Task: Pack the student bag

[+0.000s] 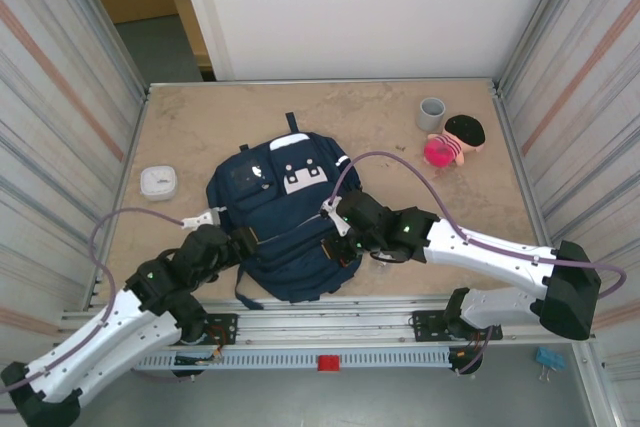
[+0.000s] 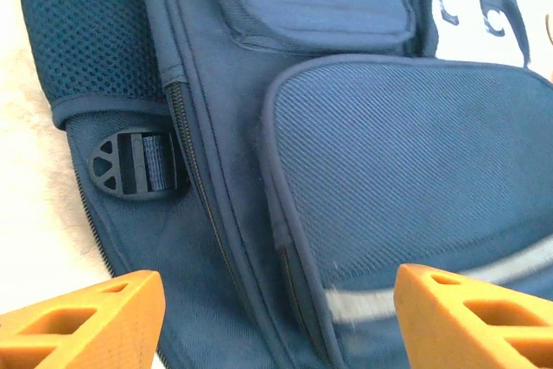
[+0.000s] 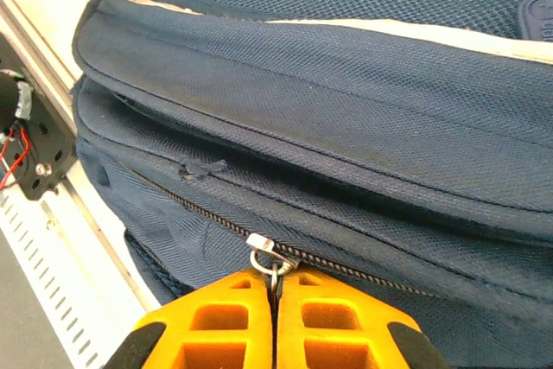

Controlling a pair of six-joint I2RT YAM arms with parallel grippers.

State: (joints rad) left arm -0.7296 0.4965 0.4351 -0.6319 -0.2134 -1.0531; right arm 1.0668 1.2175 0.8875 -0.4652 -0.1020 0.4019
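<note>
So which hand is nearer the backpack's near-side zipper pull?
Right. The right hand is shut on that zipper pull; the left hand hangs open above the backpack, farther left.

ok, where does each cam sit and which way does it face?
Top external: above, behind the bases, looking down on table and student bag; left arm, right arm show.
Left wrist: on the left arm, facing the bag's front pocket and buckle; open left gripper at bottom.
Right wrist: on the right arm, facing the bag's near edge; right gripper shut on zipper pull.
Shared: all three see the bag; top and right wrist both catch the rail.
</note>
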